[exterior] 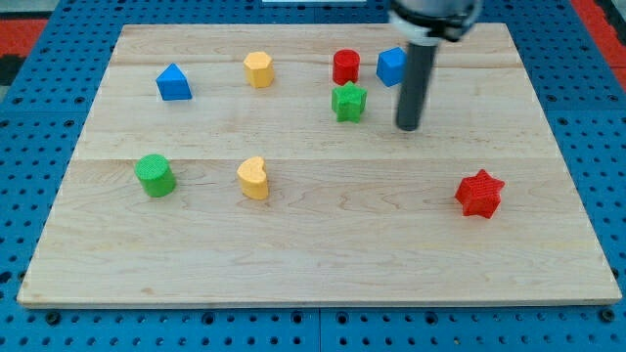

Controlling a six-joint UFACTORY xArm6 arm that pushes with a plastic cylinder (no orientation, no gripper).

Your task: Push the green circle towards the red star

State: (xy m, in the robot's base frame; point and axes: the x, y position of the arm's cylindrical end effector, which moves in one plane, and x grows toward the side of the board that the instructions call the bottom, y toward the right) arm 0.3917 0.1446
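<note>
Red plastic star block (479, 193), 4 o'clock | green plastic circle block (156, 175), 9 o'clock, well apart | our gripperless rod tip (408, 127), 1 o'clock, touching nothing | risk: yellow heart block (253, 179) obstructs push.

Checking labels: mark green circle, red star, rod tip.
green circle (155, 174), camera view, on its top face.
red star (478, 192), camera view, on its top centre.
my tip (407, 127), camera view, on the rod's very end, right of the green star.
</note>
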